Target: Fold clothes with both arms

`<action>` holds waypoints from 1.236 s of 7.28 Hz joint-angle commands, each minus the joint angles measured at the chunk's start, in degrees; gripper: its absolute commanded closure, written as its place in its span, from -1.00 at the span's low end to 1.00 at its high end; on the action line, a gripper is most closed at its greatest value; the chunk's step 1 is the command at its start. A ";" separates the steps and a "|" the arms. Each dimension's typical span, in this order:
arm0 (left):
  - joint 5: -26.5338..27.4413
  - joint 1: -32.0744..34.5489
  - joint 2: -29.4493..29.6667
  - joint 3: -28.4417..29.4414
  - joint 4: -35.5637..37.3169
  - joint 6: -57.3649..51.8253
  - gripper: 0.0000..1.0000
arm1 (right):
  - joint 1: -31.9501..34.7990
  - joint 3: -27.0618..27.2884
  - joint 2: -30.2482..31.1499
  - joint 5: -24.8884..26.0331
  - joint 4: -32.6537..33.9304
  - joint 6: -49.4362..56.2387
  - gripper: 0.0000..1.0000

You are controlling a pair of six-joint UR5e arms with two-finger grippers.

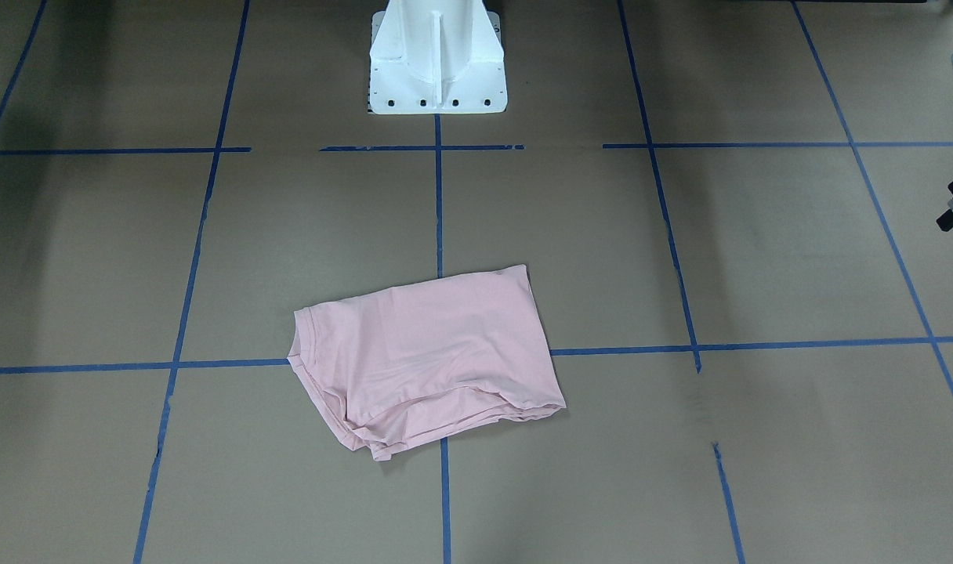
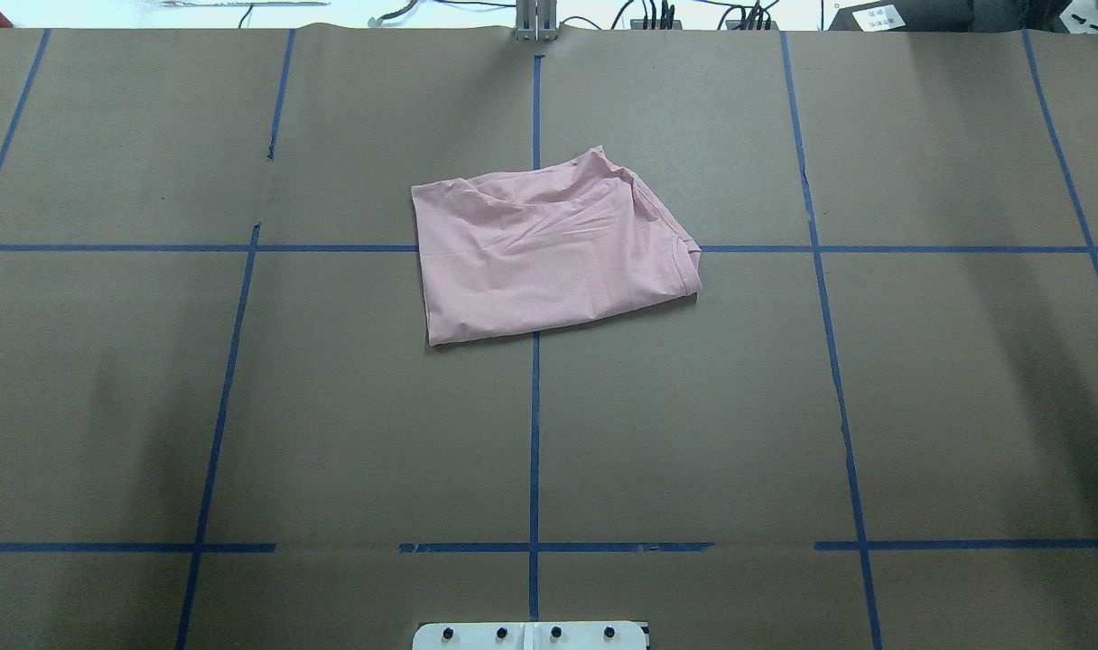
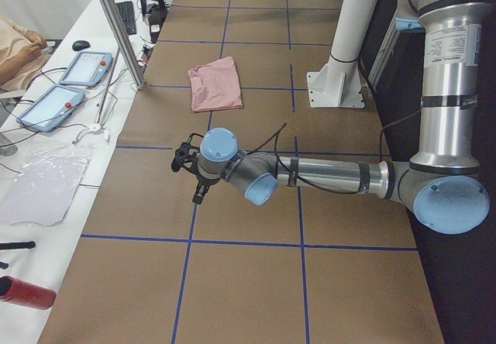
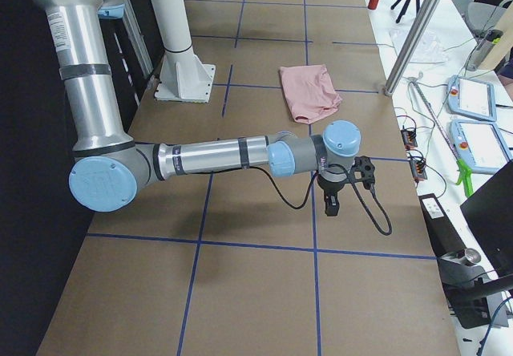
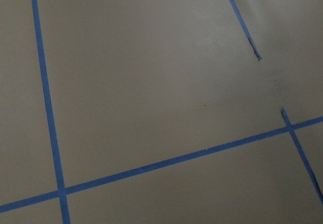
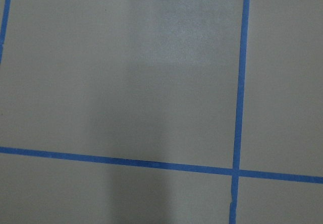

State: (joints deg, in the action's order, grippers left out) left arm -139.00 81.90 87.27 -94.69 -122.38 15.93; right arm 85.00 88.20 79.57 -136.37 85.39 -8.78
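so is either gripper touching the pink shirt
Apart. The overhead view shows the pink shirt alone, bare table all round it; the side views put the left gripper and right gripper far off along the table.

Bare table (image 2: 242,406) all around T-shirt (image 2: 549,257)

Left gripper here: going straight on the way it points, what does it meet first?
The left gripper points down, so it would most likely meet the brown-papered table first; its wrist view shows only paper and blue tape. The pink T-shirt lies well off that line.
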 commanded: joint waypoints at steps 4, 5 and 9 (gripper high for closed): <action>-0.58 1.42 0.54 -4.69 19.95 -8.02 -1.00 | -0.89 0.30 -1.08 -1.36 7.48 3.48 -1.00; -0.66 1.42 0.54 -6.80 22.08 -9.16 -1.00 | 0.85 0.74 -1.17 -1.36 11.17 6.64 -1.00; -0.05 8.97 0.27 -5.86 30.00 -20.31 -1.00 | 3.34 1.11 1.81 -0.92 13.33 13.09 -1.00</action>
State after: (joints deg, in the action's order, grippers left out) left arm -139.23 89.30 87.57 -100.83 -94.44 -1.77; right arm 88.46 90.34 80.65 -137.50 100.55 3.59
